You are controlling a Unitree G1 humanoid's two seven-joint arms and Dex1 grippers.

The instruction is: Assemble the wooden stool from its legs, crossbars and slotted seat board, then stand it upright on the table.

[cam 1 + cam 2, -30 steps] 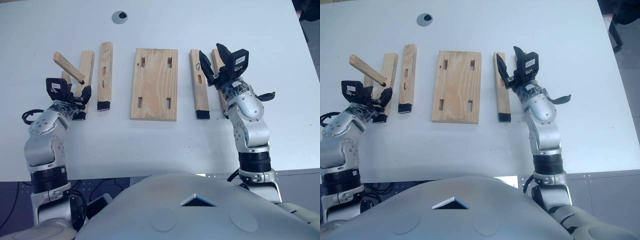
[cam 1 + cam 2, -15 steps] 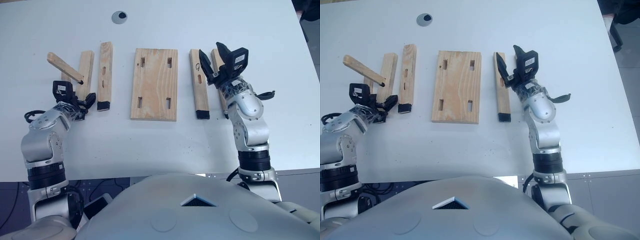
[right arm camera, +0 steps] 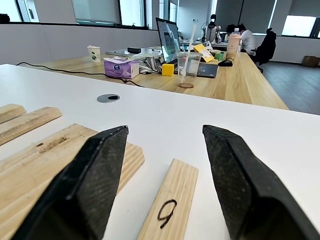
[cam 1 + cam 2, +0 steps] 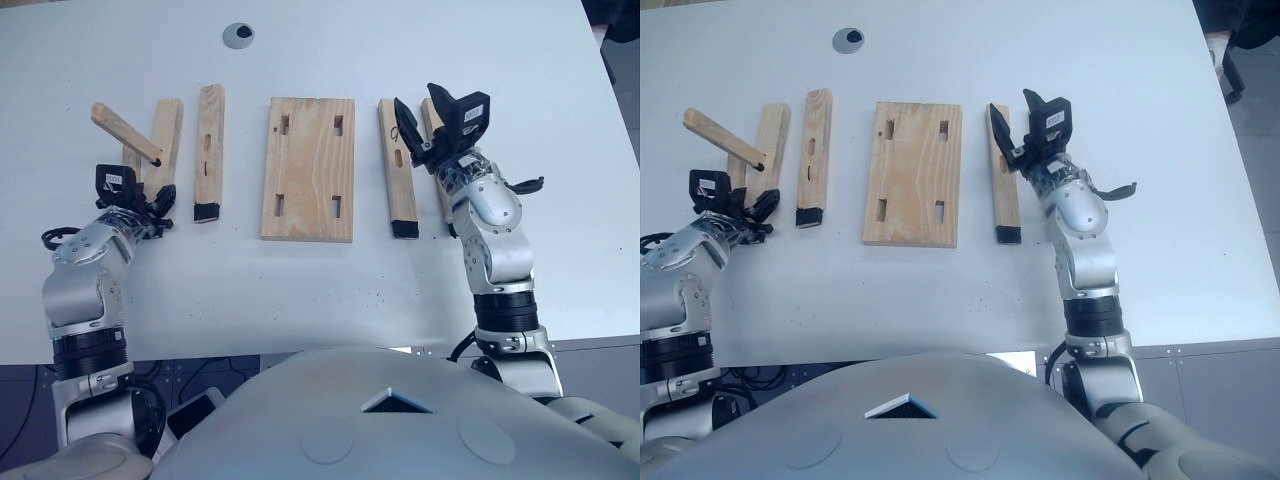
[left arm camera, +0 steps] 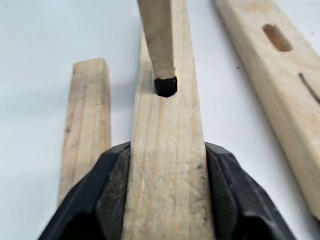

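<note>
jaws of the left gripper (image 4: 133, 196) were clamped around the near end of the outer left leg (image 5: 167, 150), one pad (image 5: 115, 185) on each side face. the leg lay flat on the table (image 4: 300, 290), its long axis running straight away from the robot. farther along it, a crossbar (image 4: 122, 130) stood with its black-tipped end in the leg's slot, tilted, its free end up and out toward the robot's left. a short loose piece (image 5: 87, 115) lay just beside the held leg on its outer side, apart from it.

just inside the held leg lay the second leg (image 4: 209, 150), parallel to it, slot facing up, black foot at the near end. judgement: the crossbar's free end pointed away from this second leg, so that is the relation the joining move depends on. the left arm was much the nearer to both pieces.

the seat board (image 4: 309, 168) lay flat at mid-table, slots up, long axis also running away from the robot.

beyond it on the right, the right gripper (image 4: 422, 122) was held above the table with its jaws part open and nothing between them. the marked leg (image 3: 167, 210) lay below that gap, lengthwise to it. another wooden piece (image 4: 444, 205) showed just outside it, partly hidden under the arm.

a round grommet (image 4: 238, 35) sat at the far edge.
</note>
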